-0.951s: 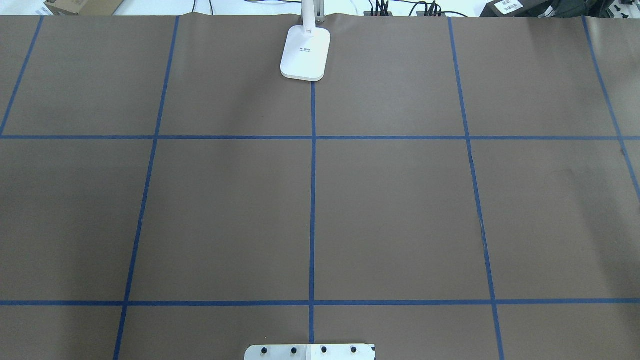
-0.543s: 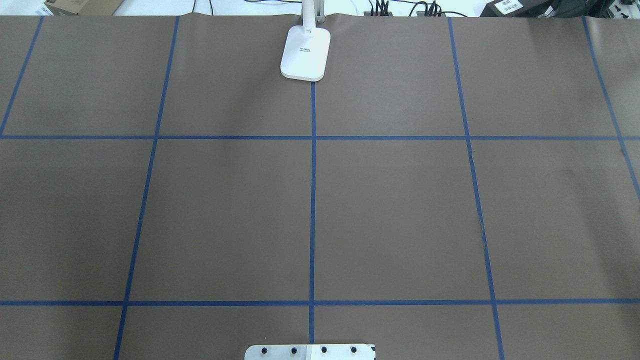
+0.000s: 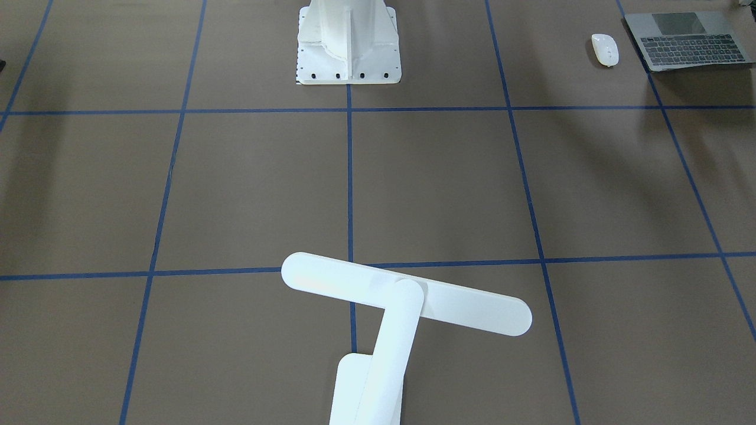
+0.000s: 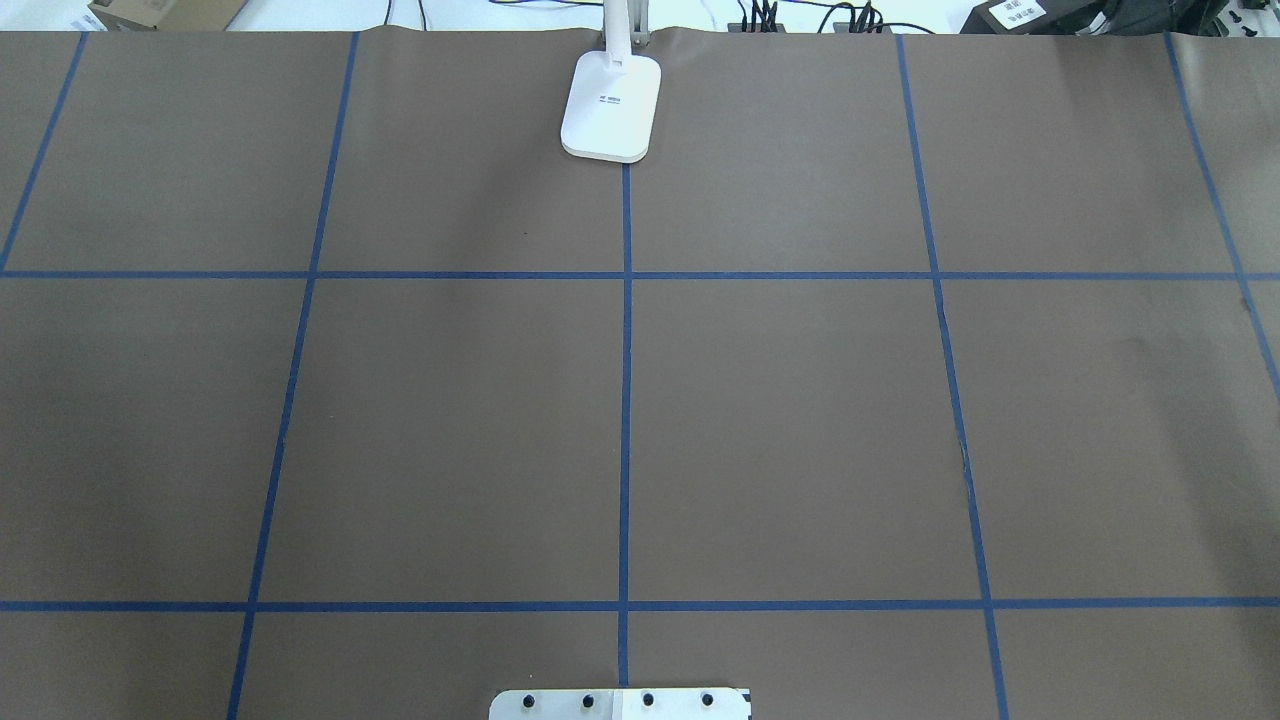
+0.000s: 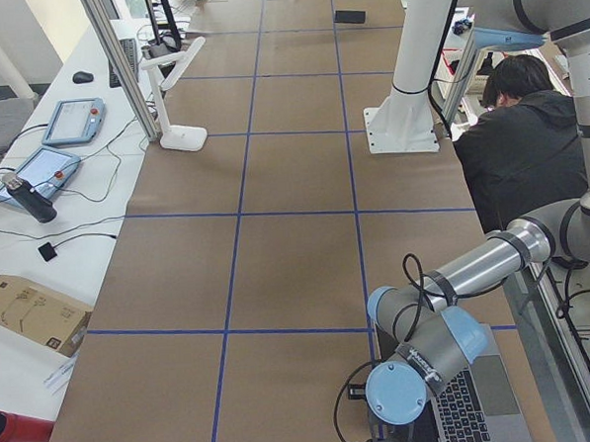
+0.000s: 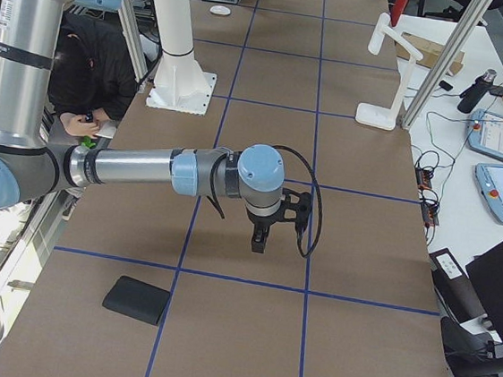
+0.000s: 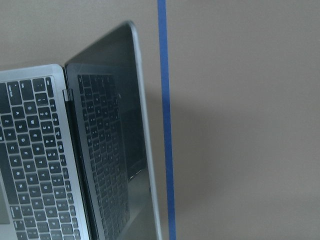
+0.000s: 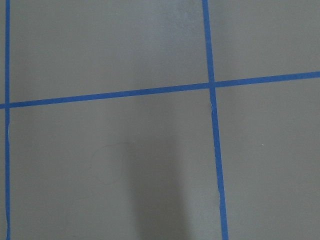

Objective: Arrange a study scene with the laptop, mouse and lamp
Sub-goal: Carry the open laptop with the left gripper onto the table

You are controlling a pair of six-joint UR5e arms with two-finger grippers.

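The laptop lies open at the table corner on my left side, and the white mouse sits beside it. The left wrist view looks down on the laptop's keyboard and raised screen. My left gripper hangs over the laptop at the frame's bottom edge; I cannot tell whether it is open or shut. The lamp stands at the table's far middle edge, and its base shows in the overhead view. My right gripper points down over bare table; I cannot tell its state.
The white robot pedestal is bolted at the robot's edge of the table. A black mat lies on the table near my right arm. A seated person is behind the robot. Tablets and cables lie beyond the far edge.
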